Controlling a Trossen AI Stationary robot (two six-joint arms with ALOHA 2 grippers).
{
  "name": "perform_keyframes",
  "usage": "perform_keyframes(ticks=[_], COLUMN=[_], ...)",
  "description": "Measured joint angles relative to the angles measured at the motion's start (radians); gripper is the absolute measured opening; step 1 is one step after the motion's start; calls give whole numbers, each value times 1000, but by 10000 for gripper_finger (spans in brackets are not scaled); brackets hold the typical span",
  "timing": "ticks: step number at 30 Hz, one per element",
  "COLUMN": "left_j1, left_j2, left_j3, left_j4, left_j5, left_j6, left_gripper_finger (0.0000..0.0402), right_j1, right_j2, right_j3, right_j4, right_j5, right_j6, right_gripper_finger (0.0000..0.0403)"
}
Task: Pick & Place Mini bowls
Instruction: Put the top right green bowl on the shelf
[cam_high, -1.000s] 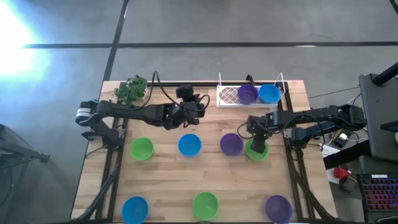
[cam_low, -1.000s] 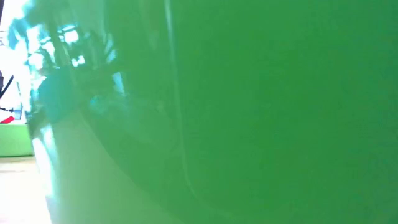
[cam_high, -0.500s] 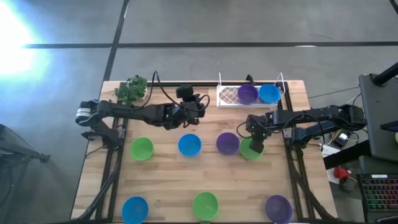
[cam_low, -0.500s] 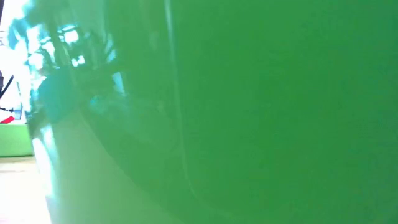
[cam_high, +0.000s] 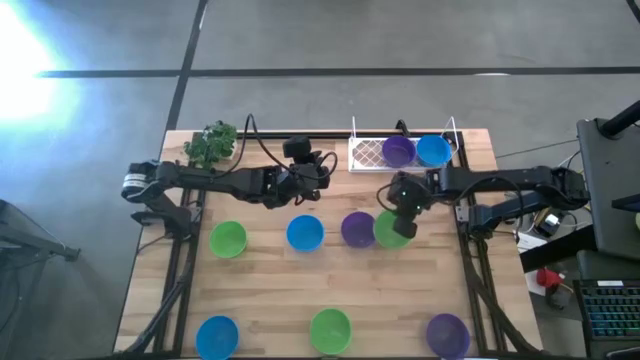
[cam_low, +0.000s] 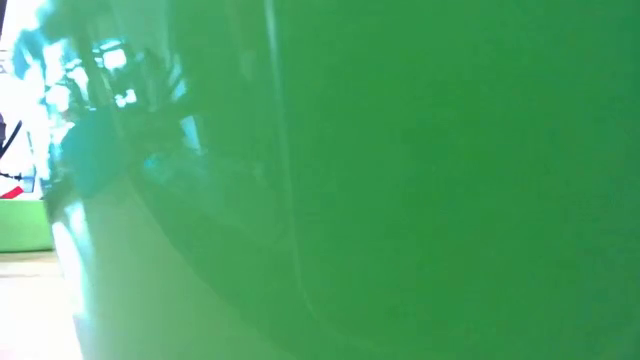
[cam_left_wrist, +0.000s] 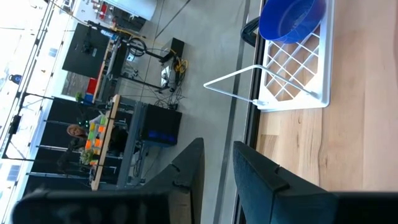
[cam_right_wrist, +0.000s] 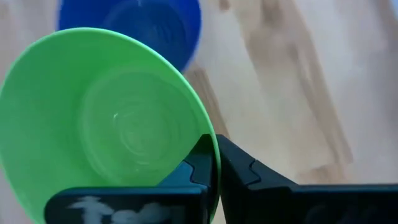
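- The right gripper (cam_high: 398, 215) is stretched in from the table's right edge, and its jaws are pinched on the rim of a green bowl (cam_high: 391, 230); in the right wrist view the rim is seen clamped between the two dark fingers (cam_right_wrist: 239, 171).
- That bowl (cam_right_wrist: 102, 127) is tilted and seems to be lifted off the wood, its edge overlapping a purple bowl (cam_high: 357, 229).
- The left gripper (cam_high: 325, 172) is held out over the back middle of the table (cam_high: 270, 290), with its jaws parted and nothing between them.
- A purple bowl and a blue bowl (cam_high: 433, 150) are lying in a white wire rack (cam_high: 368, 152) at the back right.
- Six more bowls are spread in two rows on the table; a toy plant (cam_high: 211, 143) is set at the back left corner.
- The low view is blocked almost wholly by a green surface (cam_low: 400, 180), probably a bowl set close to the lens.
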Motion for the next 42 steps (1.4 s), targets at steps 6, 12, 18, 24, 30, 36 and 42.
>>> perform_keyframes(ticks=[6,12,18,24,30,36,42], left_j1=[0,0,0,0,0,0,0], left_j2=[0,0,0,0,0,0,0], left_j3=[0,0,0,0,0,0,0], left_j4=[0,0,0,0,0,0,0], left_j5=[0,0,0,0,0,0,0], left_j6=[0,0,0,0,0,0,0], left_gripper_finger=[85,85,85,85,85,85,85], right_j1=[-57,-188,-346,-485,-573,-613,-626], right_j2=[1,1,1,1,15,116,267], right_j3=[94,159,185,169,152,171,259], right_j4=[-43,-46,-7,91,181,246,247], right_j5=[95,102,102,102,102,102,108], right_j6=[-12,-40,-87,-137,-153,-164,-214], right_gripper_finger=[8,8,8,8,8,8,8])
